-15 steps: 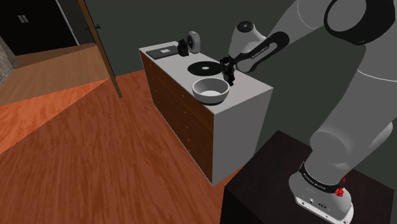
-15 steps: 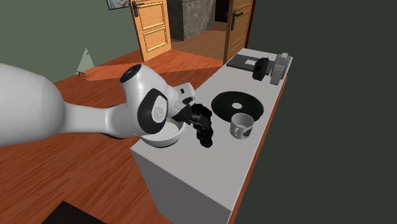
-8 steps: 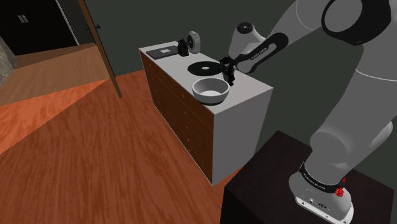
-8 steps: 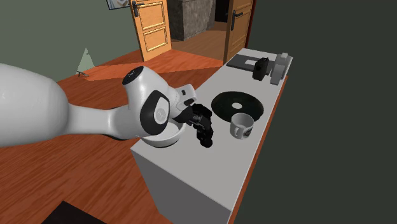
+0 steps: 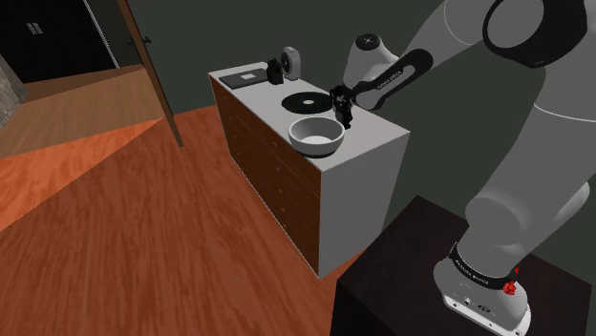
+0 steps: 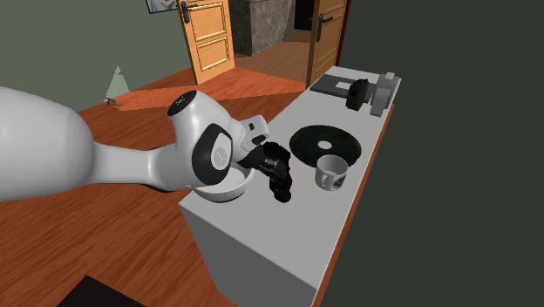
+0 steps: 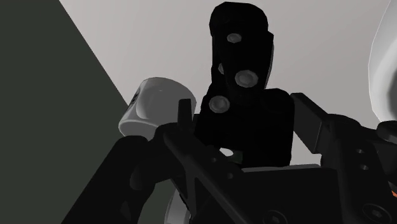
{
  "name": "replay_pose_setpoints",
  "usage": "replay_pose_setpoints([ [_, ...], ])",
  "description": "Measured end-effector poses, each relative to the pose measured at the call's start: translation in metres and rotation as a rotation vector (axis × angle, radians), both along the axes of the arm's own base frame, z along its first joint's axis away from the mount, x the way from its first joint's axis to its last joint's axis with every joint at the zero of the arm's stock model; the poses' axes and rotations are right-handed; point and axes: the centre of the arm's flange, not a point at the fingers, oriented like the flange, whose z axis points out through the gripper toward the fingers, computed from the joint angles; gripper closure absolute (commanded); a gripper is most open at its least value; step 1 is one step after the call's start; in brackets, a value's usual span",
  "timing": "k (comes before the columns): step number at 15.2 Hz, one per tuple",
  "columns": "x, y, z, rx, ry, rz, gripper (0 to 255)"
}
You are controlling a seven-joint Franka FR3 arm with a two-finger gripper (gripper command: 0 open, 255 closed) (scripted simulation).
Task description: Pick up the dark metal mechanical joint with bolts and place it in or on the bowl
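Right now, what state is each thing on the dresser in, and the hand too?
hand, shut on the joint
joint, held upright beside the bowl, not in it
bowl, upright, empty
mug, upright
disc, lying flat

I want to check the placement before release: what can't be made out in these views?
- Second exterior view: the bowl is mostly hidden behind the arm.
- Shoulder view: the joint is black against the black gripper, so its outline is lost and its gap to the counter is unclear.
- Wrist view: the mug is partly hidden by the gripper.
- Shoulder view: the far-end items are too small to name.
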Motion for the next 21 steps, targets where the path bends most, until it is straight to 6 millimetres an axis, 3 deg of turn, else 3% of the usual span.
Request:
replay_pose_setpoints([
  [6, 0.001, -0.001, 0.009, 0.000, 0.002, 0.000, 255],
  [21, -0.001, 0.000, 0.089, 0.000, 0.002, -0.001, 255],
])
